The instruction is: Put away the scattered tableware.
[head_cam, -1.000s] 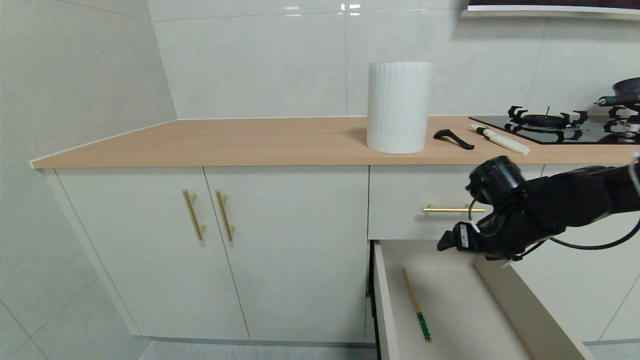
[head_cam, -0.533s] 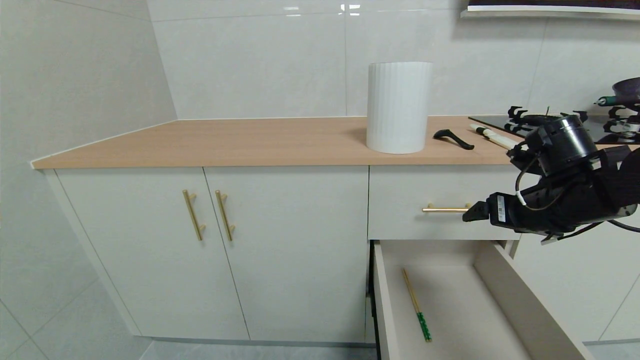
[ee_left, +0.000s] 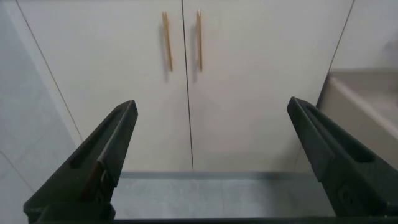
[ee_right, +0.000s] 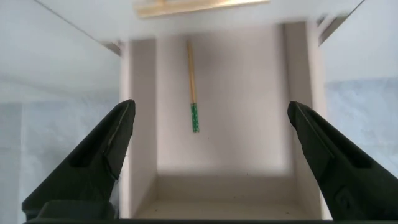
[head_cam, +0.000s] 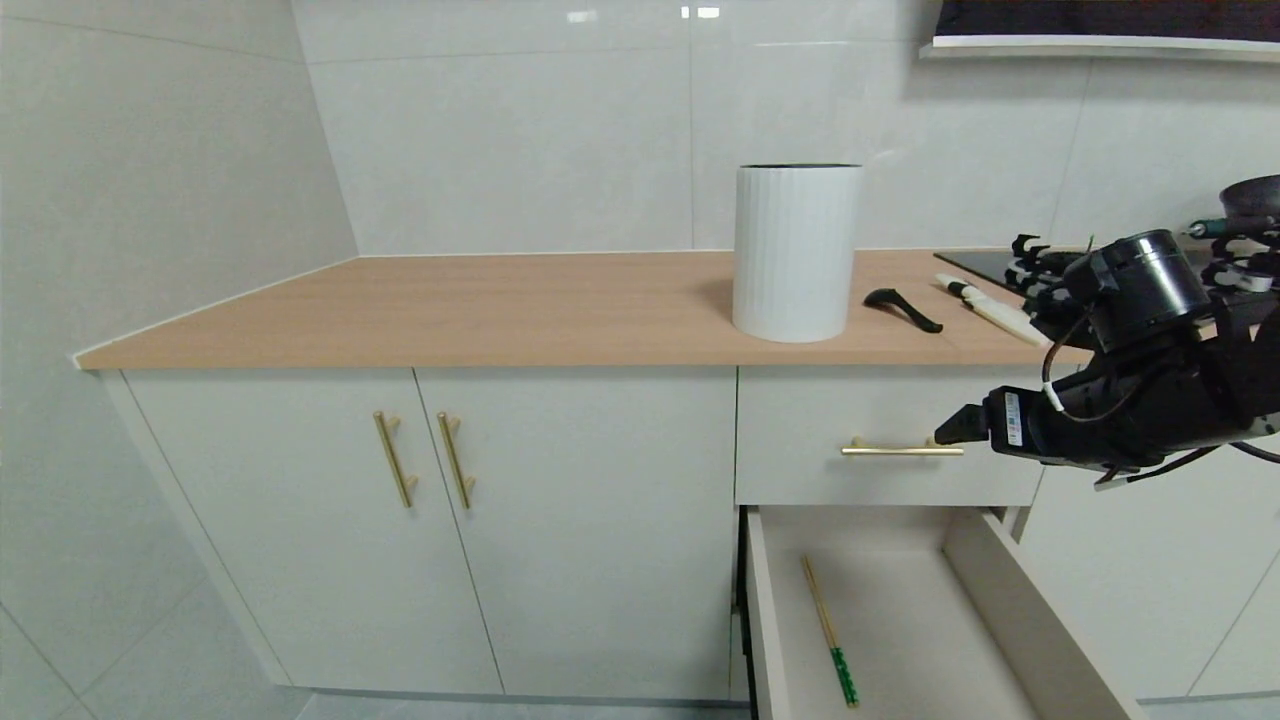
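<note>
- The right gripper (head_cam: 948, 434) has been lifted out of the open lower drawer (head_cam: 985, 575) within the last second. It is now held level with the brass bar handle (head_cam: 895, 451) of the shut drawer above, its fingers spread apart with nothing between them.
- The downward shift of the whole head view is put down to the camera, not to the things.
- A pair of chopsticks (head_cam: 828, 632) is left flat on the drawer floor, so that item is judged stowed.
- A white knife (head_cam: 995, 309) and a black curved utensil (head_cam: 903, 307) remain on the countertop (head_cam: 500, 310), near each other, beside a ribbed white cylindrical container (head_cam: 797, 250).
- The left gripper (ee_left: 210, 107) is held spread and empty, facing the cabinet doors.
- The chopsticks are slender pale wood with green patterned ends. The countertop is matt wood grain, and the drawer is a smooth, pale box.
</note>
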